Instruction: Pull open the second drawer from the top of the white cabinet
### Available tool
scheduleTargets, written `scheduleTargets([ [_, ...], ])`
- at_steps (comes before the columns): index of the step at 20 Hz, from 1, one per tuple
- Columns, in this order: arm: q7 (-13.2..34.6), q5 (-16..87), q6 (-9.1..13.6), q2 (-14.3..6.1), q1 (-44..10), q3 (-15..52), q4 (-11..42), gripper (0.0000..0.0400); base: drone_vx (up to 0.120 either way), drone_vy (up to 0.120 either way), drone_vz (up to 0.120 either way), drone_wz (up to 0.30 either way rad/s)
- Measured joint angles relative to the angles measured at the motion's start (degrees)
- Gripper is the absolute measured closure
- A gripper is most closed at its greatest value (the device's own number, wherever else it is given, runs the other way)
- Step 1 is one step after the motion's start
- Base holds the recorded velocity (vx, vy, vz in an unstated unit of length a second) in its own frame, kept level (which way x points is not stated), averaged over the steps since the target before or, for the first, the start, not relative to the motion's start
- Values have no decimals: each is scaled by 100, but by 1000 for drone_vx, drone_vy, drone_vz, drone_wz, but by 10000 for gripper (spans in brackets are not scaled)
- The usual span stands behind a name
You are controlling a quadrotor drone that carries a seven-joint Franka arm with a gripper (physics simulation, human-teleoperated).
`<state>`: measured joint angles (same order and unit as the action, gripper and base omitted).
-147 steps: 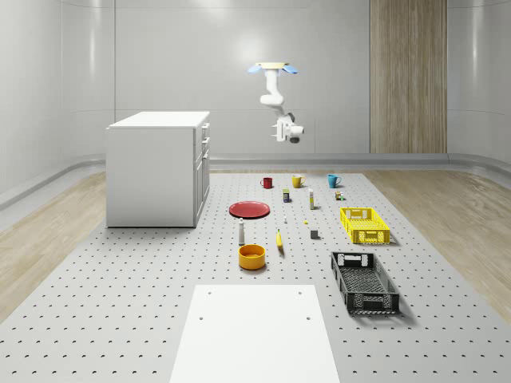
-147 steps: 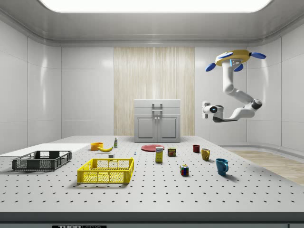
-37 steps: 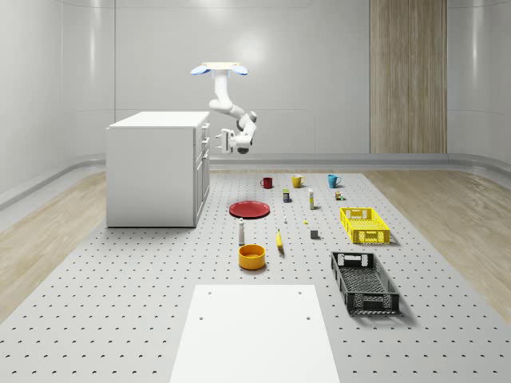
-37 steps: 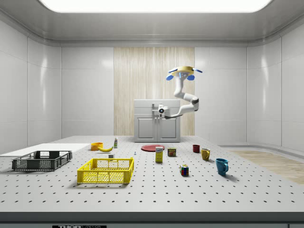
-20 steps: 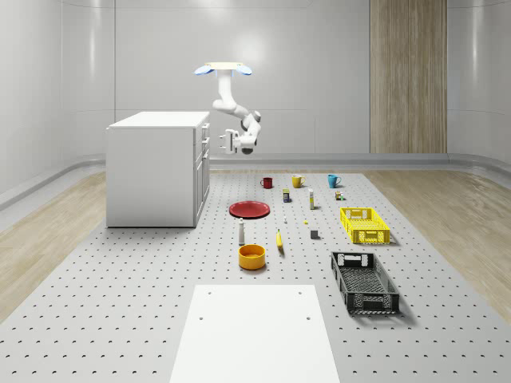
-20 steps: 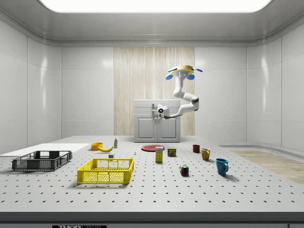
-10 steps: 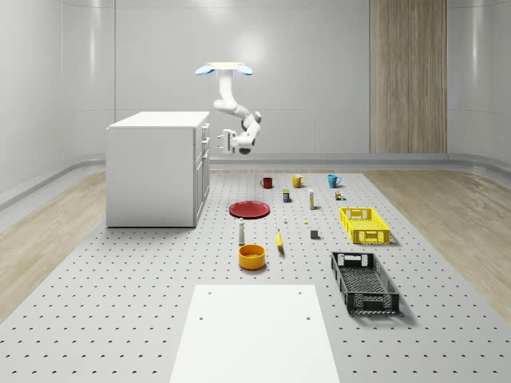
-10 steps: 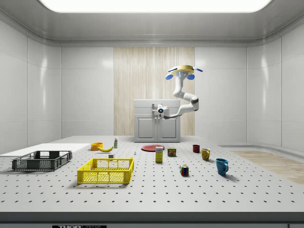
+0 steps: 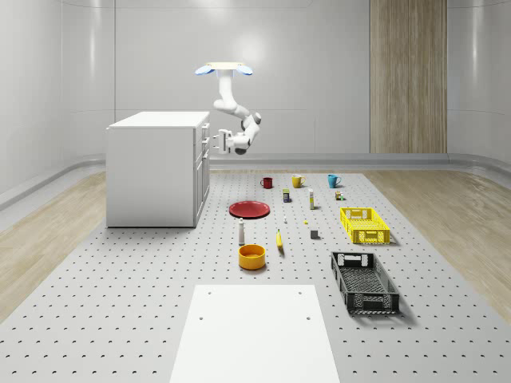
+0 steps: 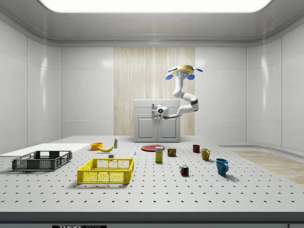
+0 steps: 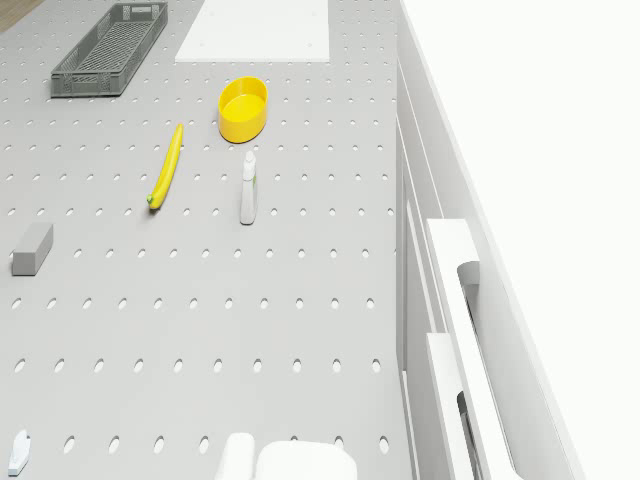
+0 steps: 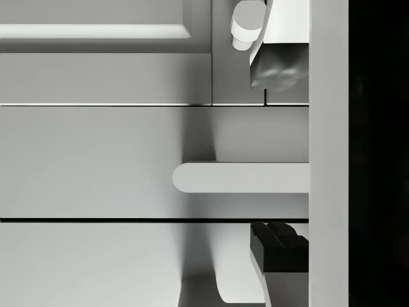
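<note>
The white cabinet stands at the whole-scene view's left, with its drawers on the face toward the drone. The drone hovers in the air beside that face, its arm reaching down toward it. In the wrist view the second drawer sits flush, and its bar handle lies between the fingertips. My gripper is open, one finger on each side of the handle with gaps to it. In the side view the gripper is level with the drawers of the cabinet.
On the pegboard floor lie a red plate, a small bottle, a yellow bowl, a banana, three mugs, a yellow crate, a black crate and a white mat.
The drone flew from above the mugs to the cabinet's drawer side. Over the last second the gripper edged closer to the drawer front.
</note>
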<state>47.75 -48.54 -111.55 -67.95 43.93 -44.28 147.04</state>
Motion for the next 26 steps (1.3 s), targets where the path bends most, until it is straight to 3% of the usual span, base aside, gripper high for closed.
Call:
scheduleTargets([
  [5,-82,-206,-211,66,70,181,101,100,0,0,0,0],
  [15,-200,-476,-422,177,135,395,192,100,0,0,0,0],
  [26,-245,-620,-447,264,118,506,184,100,0,0,0,0],
])
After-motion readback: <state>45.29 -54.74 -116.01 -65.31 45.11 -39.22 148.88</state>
